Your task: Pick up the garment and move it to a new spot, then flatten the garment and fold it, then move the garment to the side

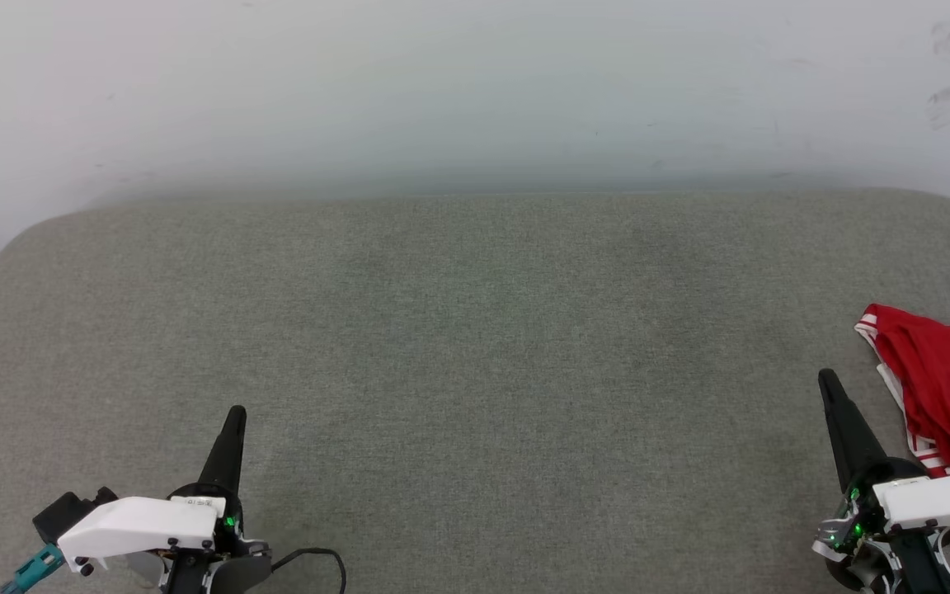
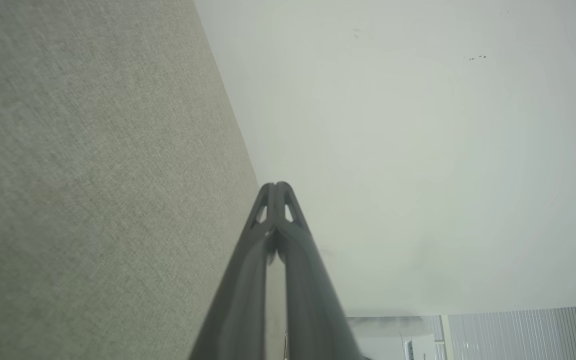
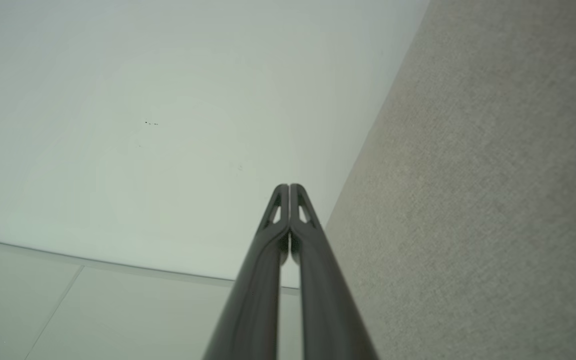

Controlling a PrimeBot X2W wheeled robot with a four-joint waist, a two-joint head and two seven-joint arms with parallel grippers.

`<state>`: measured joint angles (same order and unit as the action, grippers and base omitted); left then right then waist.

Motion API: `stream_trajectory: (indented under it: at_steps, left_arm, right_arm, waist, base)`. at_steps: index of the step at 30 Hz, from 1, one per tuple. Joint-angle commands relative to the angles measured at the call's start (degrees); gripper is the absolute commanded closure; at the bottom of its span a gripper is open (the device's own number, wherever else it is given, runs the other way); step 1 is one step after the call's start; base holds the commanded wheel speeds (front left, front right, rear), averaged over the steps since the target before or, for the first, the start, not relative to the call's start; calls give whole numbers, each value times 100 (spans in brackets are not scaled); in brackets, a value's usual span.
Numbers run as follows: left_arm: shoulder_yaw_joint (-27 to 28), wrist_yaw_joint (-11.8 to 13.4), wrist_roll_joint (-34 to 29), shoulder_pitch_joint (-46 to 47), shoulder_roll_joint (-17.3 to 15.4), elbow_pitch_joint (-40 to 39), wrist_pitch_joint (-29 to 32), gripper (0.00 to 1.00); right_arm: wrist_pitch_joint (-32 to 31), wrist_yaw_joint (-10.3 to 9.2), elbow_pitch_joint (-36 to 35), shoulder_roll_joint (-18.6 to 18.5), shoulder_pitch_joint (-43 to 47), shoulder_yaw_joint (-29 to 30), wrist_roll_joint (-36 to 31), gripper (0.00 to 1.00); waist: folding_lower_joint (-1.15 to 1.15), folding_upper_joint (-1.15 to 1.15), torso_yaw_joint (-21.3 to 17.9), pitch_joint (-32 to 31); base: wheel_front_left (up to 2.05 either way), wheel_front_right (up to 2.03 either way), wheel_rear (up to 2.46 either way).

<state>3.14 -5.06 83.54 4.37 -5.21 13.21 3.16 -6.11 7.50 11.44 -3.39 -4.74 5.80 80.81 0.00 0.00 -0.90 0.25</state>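
Observation:
The garment [image 1: 945, 384] is a red bundle with red-and-white striped trim, bunched at the right edge of the grey cloth-covered table [image 1: 475, 346] and partly cut off by the picture's edge. My right gripper [image 1: 828, 378] is shut and empty, its tip just left of the garment and apart from it. At the lower left, far from the garment, my left gripper [image 1: 236, 412] is shut with nothing in it. In the wrist views both the left gripper [image 2: 276, 186] and the right gripper [image 3: 289, 187] have fingers pressed together.
A pale wall [image 1: 475, 91] rises behind the table's far edge. The table's corners are rounded at the far left and far right. A black cable [image 1: 318, 557] loops beside my left wrist.

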Motion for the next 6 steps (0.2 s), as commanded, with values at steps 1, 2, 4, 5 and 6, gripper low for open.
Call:
stream_trajectory:
  at_steps: [1,2,4,5,6]
  left_arm:
    - [51,-51,106,110,11,-6,34,100]
    - [61,-64,146,109,19,-1,50,100]
    - [82,-73,212,116,37,8,72,100]
    - [93,-84,248,122,46,12,82,100]
    - [105,-99,285,129,56,15,95,100]
  right_arm:
    - [-18,-1,22,22,-120,16,141,100]
    - [-19,-1,33,25,-125,19,185,100]
    - [-23,-1,54,28,-134,25,270,100]
    - [-25,-1,65,30,-140,28,315,100]
    - [-27,-1,76,32,-144,31,360,100]
  waist:
    - [0,0,6,0]
    - [0,0,9,-1]
    - [0,0,15,-1]
    - [0,0,19,-1]
    - [0,0,22,-2]
  base:
    - [0,0,0]
    - [0,0,0]
    - [0,0,0]
    - [0,0,0]
    - [0,0,0]
